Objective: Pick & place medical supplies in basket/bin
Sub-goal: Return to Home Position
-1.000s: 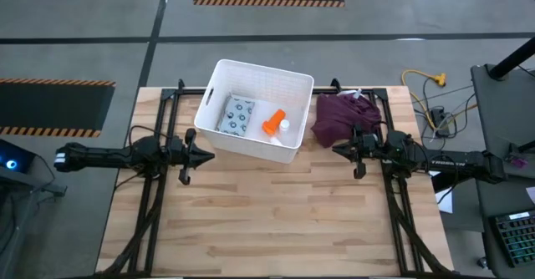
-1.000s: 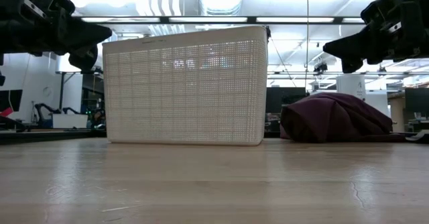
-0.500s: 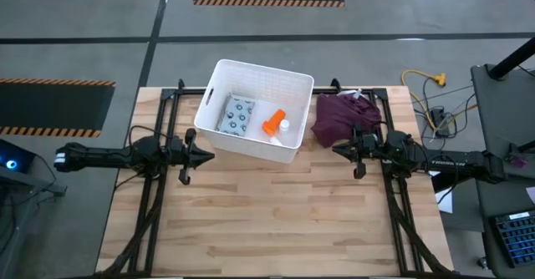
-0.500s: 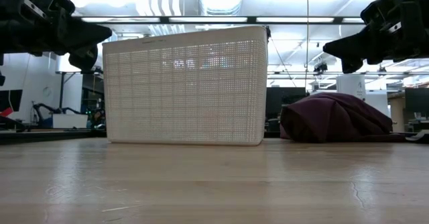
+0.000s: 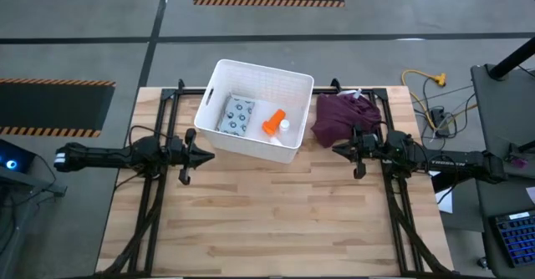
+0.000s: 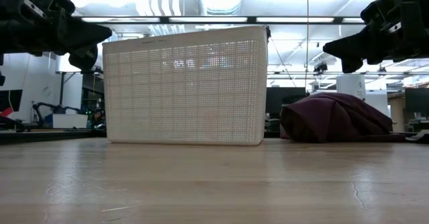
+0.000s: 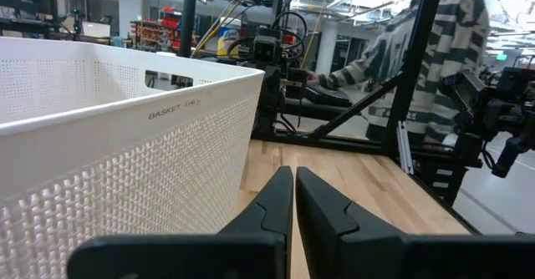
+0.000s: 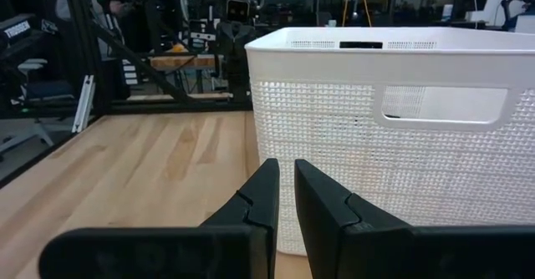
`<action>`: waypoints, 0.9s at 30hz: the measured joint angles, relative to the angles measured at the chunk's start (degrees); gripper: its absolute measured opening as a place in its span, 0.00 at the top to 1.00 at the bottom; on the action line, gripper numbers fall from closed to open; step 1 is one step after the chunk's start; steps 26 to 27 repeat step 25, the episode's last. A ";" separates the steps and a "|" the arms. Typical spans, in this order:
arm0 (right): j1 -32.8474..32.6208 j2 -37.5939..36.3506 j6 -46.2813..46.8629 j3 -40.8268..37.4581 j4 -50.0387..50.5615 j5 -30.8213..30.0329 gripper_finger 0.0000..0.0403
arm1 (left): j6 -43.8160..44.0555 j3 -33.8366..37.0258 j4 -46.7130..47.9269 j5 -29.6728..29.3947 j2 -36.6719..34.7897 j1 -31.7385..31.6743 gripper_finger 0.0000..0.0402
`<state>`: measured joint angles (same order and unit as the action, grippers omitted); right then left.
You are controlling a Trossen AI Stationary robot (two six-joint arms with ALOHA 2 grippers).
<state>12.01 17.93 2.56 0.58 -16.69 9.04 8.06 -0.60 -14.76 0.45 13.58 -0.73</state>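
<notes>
The white basket (image 5: 219, 70) stands on the table's far middle. Inside it lie the grey-blue dotted packet (image 5: 238, 116), the orange bottle-like piece (image 5: 273, 121) and a tiny white vial (image 5: 285, 125). I can make out the tiny white tube for certain. My left gripper (image 5: 209, 154) hovers shut above the table just near-left of the basket (image 7: 125, 120), holding nothing. My right gripper (image 5: 337, 149) hovers shut to the basket's (image 8: 376, 145) right, near the maroon cloth, also holding nothing. In the low view both grippers (image 6: 107, 31) (image 6: 326, 47) hang high above the tabletop.
A maroon cloth heap (image 5: 344, 116) lies right of the basket, with a small white thing (image 5: 355, 93) at its far edge. The near half of the wooden table (image 5: 276, 220) is bare boards. A person in a striped top (image 7: 435, 53) stands beyond the table's right side.
</notes>
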 joint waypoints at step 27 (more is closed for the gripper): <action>0.00 -0.04 0.49 -0.01 -0.01 0.00 0.92 | 0.00 0.00 0.00 0.00 0.00 0.02 1.00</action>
